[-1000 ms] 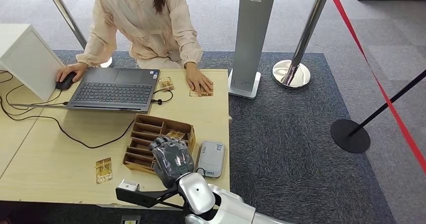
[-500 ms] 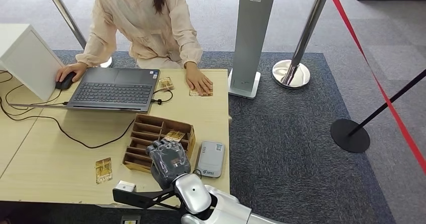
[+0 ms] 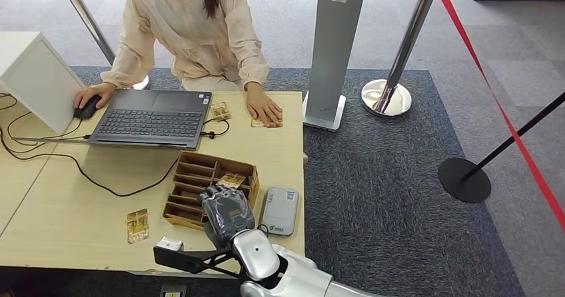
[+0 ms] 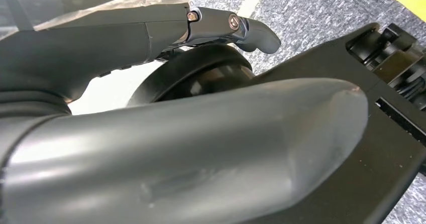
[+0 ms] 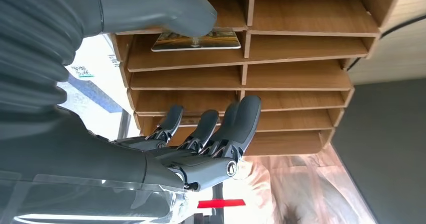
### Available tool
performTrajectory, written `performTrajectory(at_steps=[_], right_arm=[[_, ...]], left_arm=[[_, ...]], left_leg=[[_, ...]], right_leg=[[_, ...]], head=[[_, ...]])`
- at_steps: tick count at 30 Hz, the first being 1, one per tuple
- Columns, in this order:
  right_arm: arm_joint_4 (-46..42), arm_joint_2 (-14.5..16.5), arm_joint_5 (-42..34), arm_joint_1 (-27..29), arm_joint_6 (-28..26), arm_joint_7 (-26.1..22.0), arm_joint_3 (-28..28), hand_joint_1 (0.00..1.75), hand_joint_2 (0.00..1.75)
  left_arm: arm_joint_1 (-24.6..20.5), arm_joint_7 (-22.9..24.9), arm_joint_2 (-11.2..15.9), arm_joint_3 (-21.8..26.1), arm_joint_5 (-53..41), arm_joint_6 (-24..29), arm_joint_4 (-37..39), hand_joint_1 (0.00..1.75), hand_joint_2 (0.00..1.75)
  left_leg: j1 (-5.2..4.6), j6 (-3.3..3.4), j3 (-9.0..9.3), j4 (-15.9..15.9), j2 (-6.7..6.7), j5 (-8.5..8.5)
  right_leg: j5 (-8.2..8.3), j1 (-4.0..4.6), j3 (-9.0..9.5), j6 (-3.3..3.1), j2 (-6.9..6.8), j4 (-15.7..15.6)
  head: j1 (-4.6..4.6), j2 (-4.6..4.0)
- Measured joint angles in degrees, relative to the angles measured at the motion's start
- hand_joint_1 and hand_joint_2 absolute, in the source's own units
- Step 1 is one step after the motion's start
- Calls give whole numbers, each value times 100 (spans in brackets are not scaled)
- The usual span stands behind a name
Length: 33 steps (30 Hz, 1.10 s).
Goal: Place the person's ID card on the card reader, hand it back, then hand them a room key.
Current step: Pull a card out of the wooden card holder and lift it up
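Surface: a pale wooden surface (image 3: 80, 210) is carrying everything; grey carpet is lying around it.
Person: a person in a beige top (image 3: 190, 27) is sitting at the far edge, one hand on a black mouse (image 3: 86, 107) and the other hand (image 3: 265, 108) pressing flat on a patterned ID card (image 3: 256, 122) lying on the surface.
Laptop: an open dark grey laptop (image 3: 150, 118) is lying in front of the person, with a black cable trailing from it across the surface.
Organiser: a brown wooden slotted organiser (image 3: 193, 177) is sitting near the front edge; in the right wrist view its compartments (image 5: 306, 63) are showing, and one of them is holding a yellow-patterned room key card (image 5: 201, 40).
Right hand: the grey right hand (image 3: 226, 210) is hovering over the near end of the organiser, fingers (image 5: 236, 121) apart and stretching toward the slots, thumb above the room key card; whether the thumb is touching it I cannot tell, and nothing is sitting between the fingers.
Card reader: a small light grey rectangular card reader (image 3: 279, 210) is lying just beside the organiser, on the right.
Spare card: another yellow-patterned card (image 3: 137, 226) is lying flat on the surface, left of the organiser.
Left hand: the dark left hand (image 4: 150, 148) is showing very close in its wrist view, one finger (image 4: 241, 28) sticking out; how the rest are lying I cannot tell.
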Motion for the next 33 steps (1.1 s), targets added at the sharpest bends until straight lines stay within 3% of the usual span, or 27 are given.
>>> performTrajectory(at_steps=[17, 27, 33], right_arm=[[275, 15, 48, -63, 31, 114, 0, 73, 175], [363, 37, 146, -70, 11, 141, 2, 97, 175], [381, 44, 156, -72, 2, 141, 1, 103, 175]], left_arm=[[-85, 108, -7, 0, -6, -86, -9, 0, 0], [-95, 60, -11, 0, 28, -85, -11, 0, 0], [-95, 59, -11, 0, 31, -86, -11, 0, 0]], left_leg=[[0, 0, 1, 0, 1, 1], [0, 0, 1, 0, 1, 1], [0, 0, 1, 0, 1, 1]], right_leg=[[2, 0, 0, 1, 0, 0], [2, 0, 0, 1, 0, 0], [2, 0, 0, 1, 0, 0]], head=[[-1, -2], [0, -2], [0, -2]])
